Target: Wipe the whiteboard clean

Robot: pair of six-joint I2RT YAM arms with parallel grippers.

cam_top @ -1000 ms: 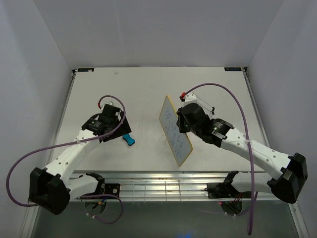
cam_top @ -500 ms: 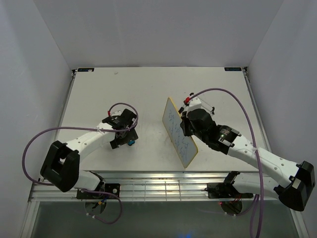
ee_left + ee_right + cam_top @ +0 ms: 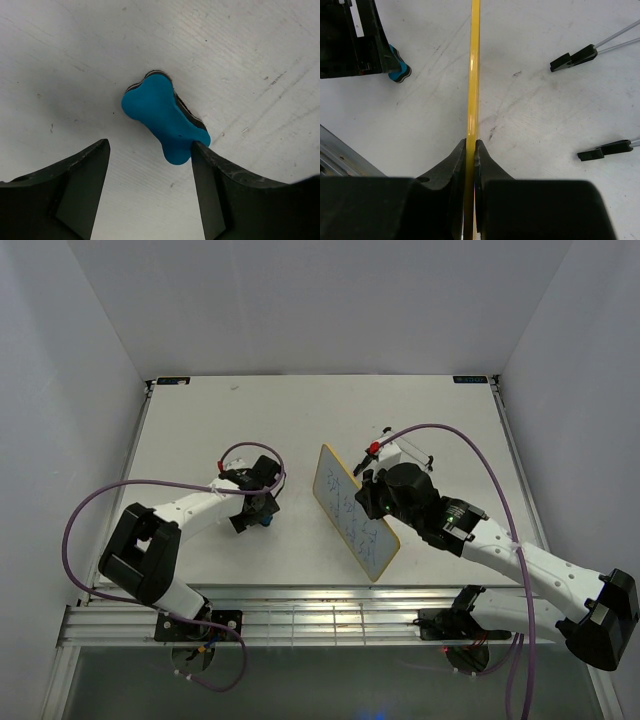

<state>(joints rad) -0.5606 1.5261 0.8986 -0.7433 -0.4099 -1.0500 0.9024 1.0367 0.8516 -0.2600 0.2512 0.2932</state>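
Note:
The whiteboard (image 3: 352, 512), white with a thin yellow frame and blue scribbles, stands tilted on edge in the middle of the table. My right gripper (image 3: 372, 502) is shut on its edge; in the right wrist view the yellow frame (image 3: 471, 75) runs straight up from between the closed fingers of the gripper (image 3: 470, 146). The blue bone-shaped eraser (image 3: 165, 118) lies flat on the table. My left gripper (image 3: 150, 150) is open just over it, the eraser's near end by the right finger (image 3: 212, 180). In the top view the left gripper (image 3: 255, 515) covers most of the eraser (image 3: 266, 521).
The board's black wire stand feet (image 3: 572, 58) hang over the table at the right of the right wrist view. The left arm's black gripper body (image 3: 355, 45) and the eraser (image 3: 399, 67) show at its upper left. A metal rail (image 3: 300, 615) runs along the table's near edge.
The left arm has swung right and lowered its open gripper over the eraser. The right arm has shifted the held whiteboard slightly left and nearer.

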